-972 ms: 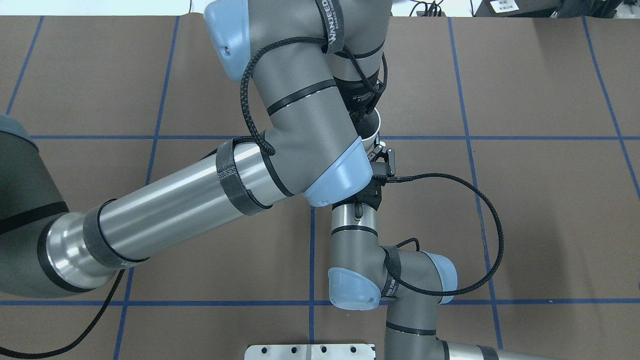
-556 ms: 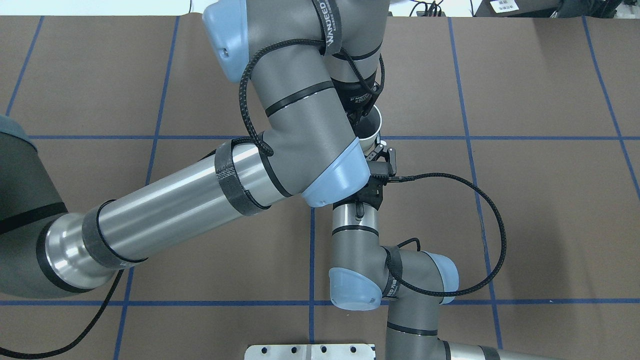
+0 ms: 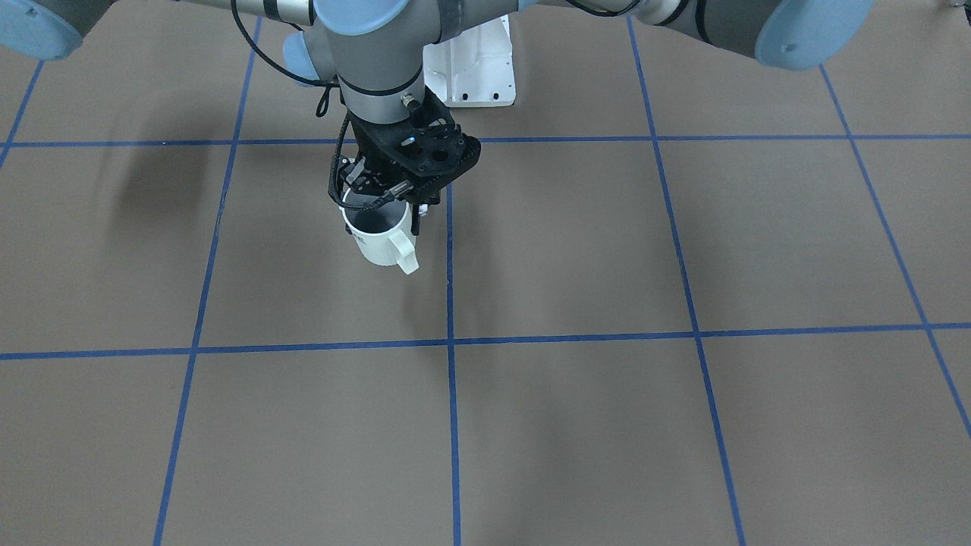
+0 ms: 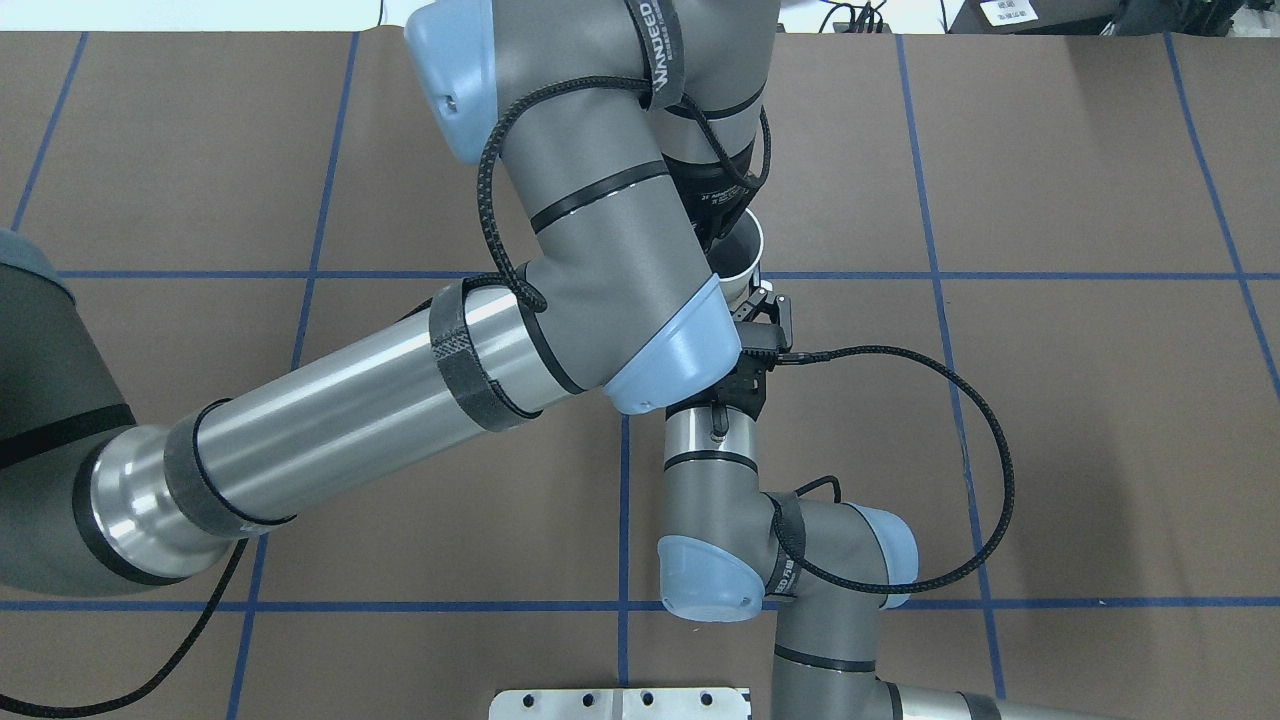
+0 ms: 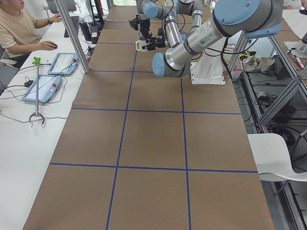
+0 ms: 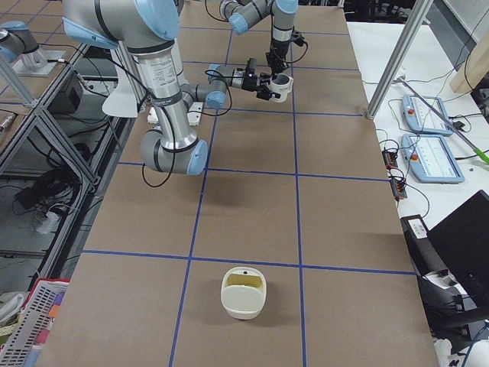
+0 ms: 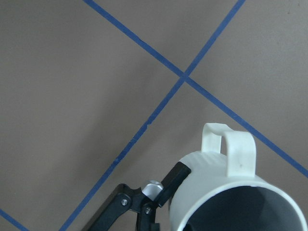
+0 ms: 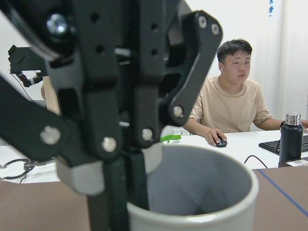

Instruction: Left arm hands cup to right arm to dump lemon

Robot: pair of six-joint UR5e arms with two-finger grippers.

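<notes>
White loop-handled mug (image 3: 375,243) over the brown, blue-taped bench (image 3: 683,243)
Left fingers (image 7: 169,182) pinch its rim; right fingers hold its body; person (image 5: 17,28) at white desk (image 5: 19,143), upper left

Robotics lab; brown worktop (image 3: 683,425) gridded in blue tape (image 3: 450,425); aluminium frame posts (image 5: 72,36); teach pendants (image 5: 42,87) on a white side bench (image 5: 19,153); person (image 5: 14,28) seated there with a mouse (image 8: 221,141); cables (image 5: 266,99) and power strips under the frame

"wanjeed" on left arm's strap (image 4: 657,50)
</notes>
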